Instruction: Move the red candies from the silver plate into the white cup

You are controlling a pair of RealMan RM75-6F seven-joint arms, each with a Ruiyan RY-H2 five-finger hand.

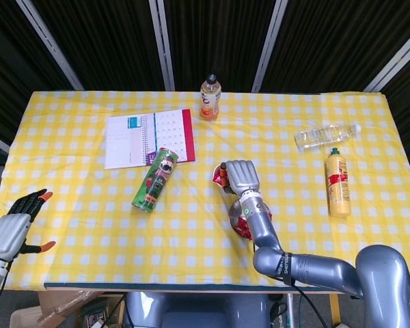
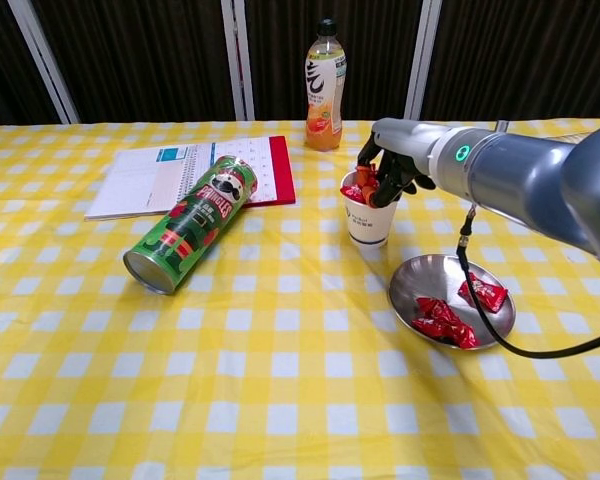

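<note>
The white cup (image 2: 368,221) stands mid-table, and my right hand (image 2: 392,170) is lowered onto its rim with its fingertips inside the mouth. Those fingertips pinch a red candy (image 2: 359,187) that sits low in the cup's opening. In the head view the right hand (image 1: 240,177) covers most of the cup (image 1: 221,177). The silver plate (image 2: 428,276) lies just right of and nearer than the cup, with red candies (image 2: 442,319) in it and one more (image 2: 483,292) near its right rim. My left hand (image 1: 14,229) hangs open off the table's near left corner, holding nothing.
A green Pringles can (image 2: 190,226) lies on its side left of the cup. An open notebook (image 2: 180,170) and an orange drink bottle (image 2: 323,85) are behind. A water bottle (image 1: 326,134) and a yellow bottle (image 1: 337,182) lie at the far right.
</note>
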